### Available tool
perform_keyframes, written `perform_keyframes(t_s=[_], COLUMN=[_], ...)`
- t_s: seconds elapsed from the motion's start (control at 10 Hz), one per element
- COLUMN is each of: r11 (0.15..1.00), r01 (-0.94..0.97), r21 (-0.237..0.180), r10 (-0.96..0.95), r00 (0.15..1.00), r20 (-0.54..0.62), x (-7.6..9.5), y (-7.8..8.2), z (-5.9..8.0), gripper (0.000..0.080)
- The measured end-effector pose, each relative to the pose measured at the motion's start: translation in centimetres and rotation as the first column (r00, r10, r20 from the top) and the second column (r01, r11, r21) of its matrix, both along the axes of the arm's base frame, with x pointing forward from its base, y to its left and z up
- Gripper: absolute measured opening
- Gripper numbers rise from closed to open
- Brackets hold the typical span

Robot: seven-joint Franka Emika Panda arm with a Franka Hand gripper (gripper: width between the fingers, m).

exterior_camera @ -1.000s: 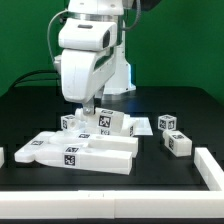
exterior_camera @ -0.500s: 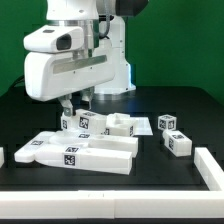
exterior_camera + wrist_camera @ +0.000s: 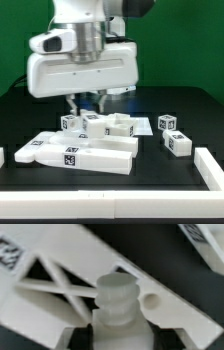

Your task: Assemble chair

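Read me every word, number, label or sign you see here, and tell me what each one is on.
No words, numbers or brand names can be read in either view.
Front chair panel: black-and-white square tag, a pattern, no letters.
Small chair block: same kind of tag, no text.
Held chair part, wrist view: blank, blurred.

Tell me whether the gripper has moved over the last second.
Yes. The gripper has twisted around while shifting a little sideways, no nearer the small block at the exterior view's right.
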State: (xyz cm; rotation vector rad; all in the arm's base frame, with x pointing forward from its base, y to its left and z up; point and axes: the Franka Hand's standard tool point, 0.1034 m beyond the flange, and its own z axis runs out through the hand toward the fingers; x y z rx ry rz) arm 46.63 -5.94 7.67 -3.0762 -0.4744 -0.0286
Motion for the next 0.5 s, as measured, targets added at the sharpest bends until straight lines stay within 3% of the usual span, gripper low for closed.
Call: perform_keyframes(t_s=[0.3, 0.4, 0.5], r11=[0.965, 0.968, 0.971], r01=[0.261, 0.25, 0.24], r21=[0.015, 0.022, 0.018], r10=[-0.261, -0.251, -0.24], r00=[0.965, 0.967, 0.97], r20=[0.019, 0.05, 0.042], x=[-1.4, -1.9, -2.1], y=[7.5, 8.3, 8.0], z=[0.0, -0.2, -0.3], gripper=[0.0281, 0.0281, 0.0281])
